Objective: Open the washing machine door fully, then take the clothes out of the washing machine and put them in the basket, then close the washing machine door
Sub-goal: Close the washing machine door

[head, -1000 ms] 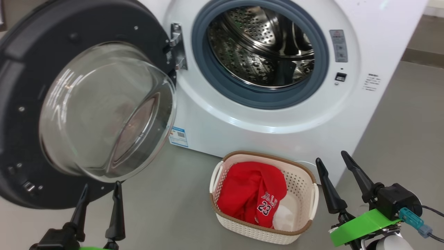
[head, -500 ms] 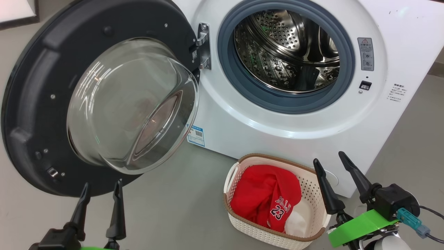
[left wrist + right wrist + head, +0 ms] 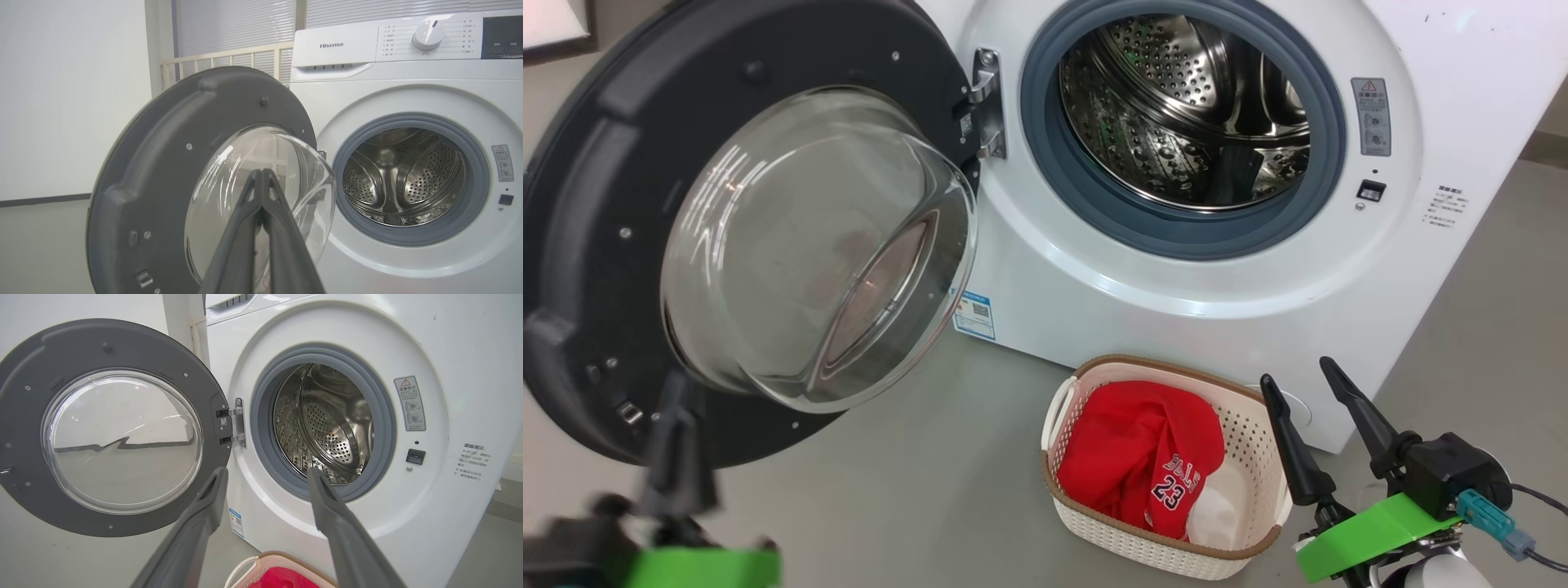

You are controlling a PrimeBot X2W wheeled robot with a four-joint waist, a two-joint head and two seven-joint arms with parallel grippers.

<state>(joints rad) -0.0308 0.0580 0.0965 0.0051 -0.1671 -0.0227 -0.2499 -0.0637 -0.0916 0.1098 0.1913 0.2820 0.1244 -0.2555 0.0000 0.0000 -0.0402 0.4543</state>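
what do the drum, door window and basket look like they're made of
Perforated silver drum: likely polished steel, mirror-like reflections. Bulging clear door window: probably glass, transparent with sharp glints. Cream rectangular basket: seemingly moulded plastic, matte, punched walls; its brown rim looks woven, perhaps imitation.

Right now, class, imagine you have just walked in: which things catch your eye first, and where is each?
The big dark washing machine door hangs wide open on the left, its glass bowl bulging outward. Beside it, the shiny steel drum of the white washing machine looks empty. In front of the machine, a red jersey marked 23 lies in the cream basket.
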